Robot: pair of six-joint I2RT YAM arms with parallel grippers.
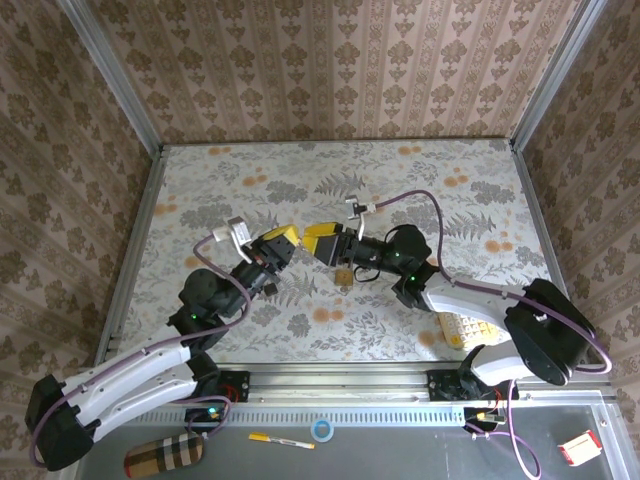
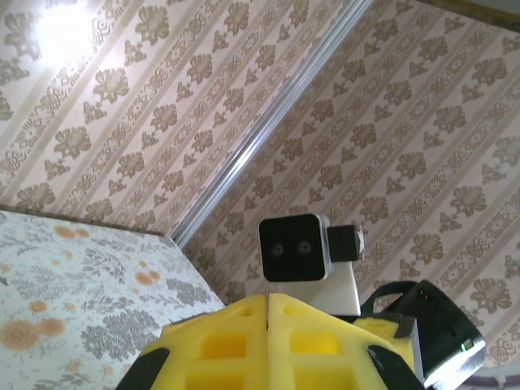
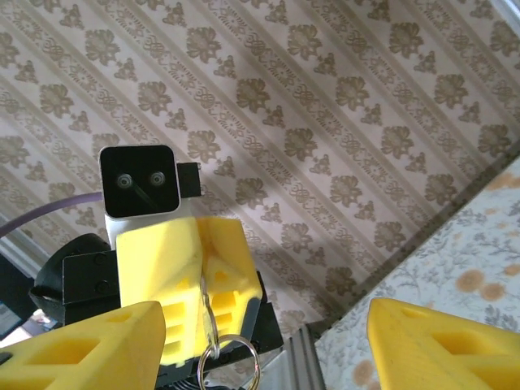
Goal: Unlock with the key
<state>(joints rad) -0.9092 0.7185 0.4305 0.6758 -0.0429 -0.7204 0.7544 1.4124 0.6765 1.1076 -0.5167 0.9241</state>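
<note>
My left gripper (image 1: pixel 290 241) is shut, its yellow fingers (image 2: pixel 244 341) pressed together. In the right wrist view, a key, seen edge-on, is pinched between those fingers and a key ring (image 3: pixel 230 364) hangs below them. My right gripper (image 1: pixel 320 242) faces the left one, almost tip to tip, above the table's middle. It is open (image 3: pixel 260 357), with a wide gap and nothing between its fingers (image 3: pixel 81 345). A small brass padlock (image 1: pixel 343 272) shows just below the right gripper. Whether it rests on the table is unclear.
The floral table (image 1: pixel 250 180) is walled by wallpapered panels and aluminium posts (image 1: pixel 110 75). A pale yellow object (image 1: pixel 465 328) lies beside the right arm. On the front ledge lie a plaid cylinder (image 1: pixel 165 455), a pen (image 1: pixel 280 440), a tape roll (image 1: pixel 322 430) and a small box (image 1: pixel 580 447).
</note>
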